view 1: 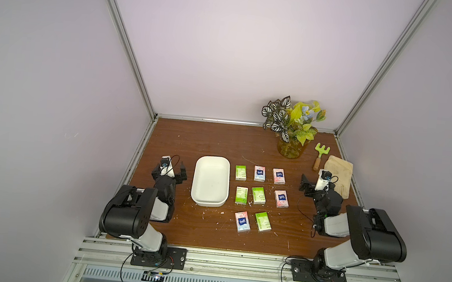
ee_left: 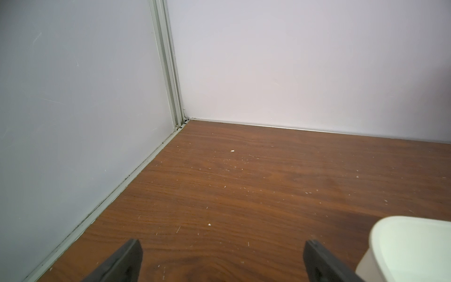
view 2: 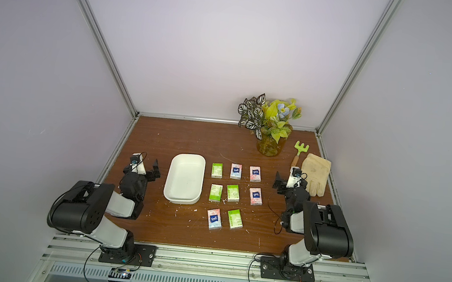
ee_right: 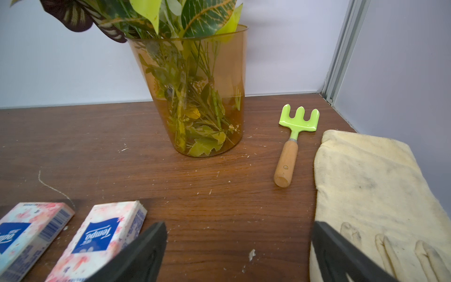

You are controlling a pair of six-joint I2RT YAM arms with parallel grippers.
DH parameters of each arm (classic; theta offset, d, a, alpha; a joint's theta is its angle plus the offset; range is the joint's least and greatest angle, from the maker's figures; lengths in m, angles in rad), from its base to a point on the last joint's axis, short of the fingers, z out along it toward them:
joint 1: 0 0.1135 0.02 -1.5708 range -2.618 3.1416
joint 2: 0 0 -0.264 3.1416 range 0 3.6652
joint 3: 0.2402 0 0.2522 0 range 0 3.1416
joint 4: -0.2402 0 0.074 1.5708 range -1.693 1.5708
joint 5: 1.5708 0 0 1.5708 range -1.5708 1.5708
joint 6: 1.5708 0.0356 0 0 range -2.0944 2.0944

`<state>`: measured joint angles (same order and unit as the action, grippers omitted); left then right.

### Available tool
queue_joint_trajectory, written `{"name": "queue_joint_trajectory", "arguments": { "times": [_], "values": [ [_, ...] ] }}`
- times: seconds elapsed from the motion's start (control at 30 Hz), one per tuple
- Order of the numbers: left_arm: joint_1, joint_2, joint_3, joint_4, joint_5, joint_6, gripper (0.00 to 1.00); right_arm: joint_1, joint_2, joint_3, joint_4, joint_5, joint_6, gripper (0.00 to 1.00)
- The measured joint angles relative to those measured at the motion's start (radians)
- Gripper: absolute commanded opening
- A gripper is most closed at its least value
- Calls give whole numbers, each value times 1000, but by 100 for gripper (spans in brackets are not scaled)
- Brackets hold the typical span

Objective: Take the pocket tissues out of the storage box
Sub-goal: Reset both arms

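While pocket tissues (view 1: 258, 195) lie beside storage box (view 1: 213, 158) | left tool (ee_left: 223, 245) spread | right tool (ee_right: 239, 227) spread

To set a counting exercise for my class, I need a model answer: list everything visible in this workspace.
white plastic storage box: one, empty, left of packets.
green-and-white pocket tissue packets: four, on table right of box.
pink-and-blue pocket tissue packets: four, mixed among the green ones.
amber transparent vase with leaves: one, back right.
green rake with wooden handle: one, beside the vase.
cream fabric glove: one, right edge.
brown wooden table: one, under everything.
left gripper: black, open, empty, left of box.
right gripper: black, open, empty, beside glove.
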<state>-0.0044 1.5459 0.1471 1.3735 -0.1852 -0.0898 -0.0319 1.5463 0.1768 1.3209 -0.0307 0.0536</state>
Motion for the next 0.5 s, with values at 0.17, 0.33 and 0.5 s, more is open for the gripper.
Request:
{"name": "queue_joint_trajectory", "arguments": {
  "times": [0.17,0.33,0.5],
  "values": [
    [0,0,0,9,13,14,99,0,0,0,0,0,-2,99],
    [0,0,3,11,95,51,99,3,0,0,0,0,-3,99],
    [0,2,29,-1,107,61,99,4,0,0,0,0,-3,99]
  ]
}}
